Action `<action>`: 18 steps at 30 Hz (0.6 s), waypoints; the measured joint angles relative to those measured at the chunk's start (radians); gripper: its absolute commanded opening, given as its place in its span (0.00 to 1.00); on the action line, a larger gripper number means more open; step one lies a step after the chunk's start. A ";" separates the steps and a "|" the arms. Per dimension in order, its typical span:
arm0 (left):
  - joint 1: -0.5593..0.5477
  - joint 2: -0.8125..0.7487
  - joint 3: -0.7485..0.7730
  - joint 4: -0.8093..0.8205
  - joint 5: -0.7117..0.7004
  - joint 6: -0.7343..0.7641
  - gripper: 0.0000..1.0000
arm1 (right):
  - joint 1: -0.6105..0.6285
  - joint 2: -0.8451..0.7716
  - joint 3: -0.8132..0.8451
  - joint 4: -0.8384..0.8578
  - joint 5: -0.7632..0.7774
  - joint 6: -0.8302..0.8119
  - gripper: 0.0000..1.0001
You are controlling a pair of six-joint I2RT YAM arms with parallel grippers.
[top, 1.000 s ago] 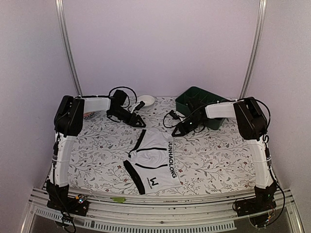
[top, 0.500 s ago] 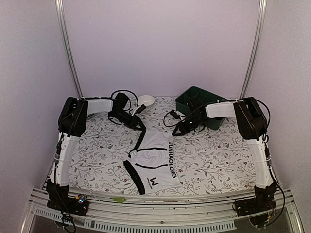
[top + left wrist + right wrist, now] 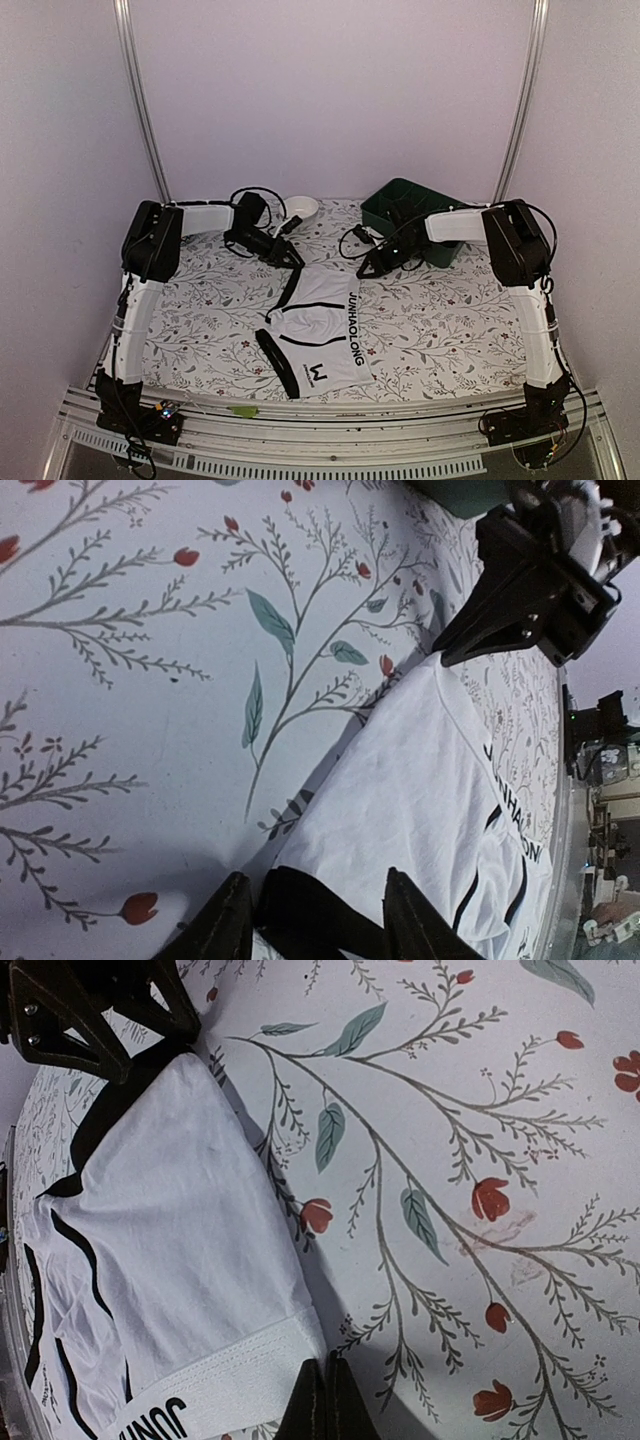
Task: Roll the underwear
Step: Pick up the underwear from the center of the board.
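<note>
**Both grippers down at the far end of the underwear**

The underwear (image 3: 318,335) lies flat and unrolled on the flowered worktop (image 3: 450,320), midway between the left and right edges and reaching toward the near edge. Its white waistband (image 3: 356,325) runs along the side that faces the worktop's right edge, black lettering up. Thin black stripes cross the white cloth, and a black band curves along the side facing the left edge.

The left gripper (image 3: 292,259) is low at the garment's far left corner. Its wrist camera shows the jaws spread, one finger on each side of a strip of black trim at the cloth's edge, with that trim lying in the gap between them. White fabric stretches away from there toward the lettering.

The right gripper (image 3: 363,271) sits at the far right corner, by the far end of the waistband. Its jaws are pressed together, tips down right at the corner of a stitched white hem. Whether any cloth is caught between them cannot be told from this angle. The first letters of the waistband show just beside the tips.

The two grippers face each other across the far end of the garment, near but apart, and each shows dark and blurred in the other's wrist view.

A small white bowl (image 3: 300,207) stands at the far edge behind the left gripper. A green bin (image 3: 378,216) sits toward the far right corner, behind the right arm.
</note>
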 measured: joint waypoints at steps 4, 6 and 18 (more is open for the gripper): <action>0.000 0.023 0.025 0.003 0.039 -0.018 0.37 | -0.001 0.004 0.006 -0.002 -0.004 0.001 0.00; 0.000 0.026 0.025 0.003 0.040 -0.020 0.26 | -0.001 0.006 0.010 -0.002 -0.005 0.002 0.00; 0.005 0.027 0.023 0.044 -0.057 -0.054 0.00 | -0.002 0.015 0.040 -0.012 0.024 0.014 0.00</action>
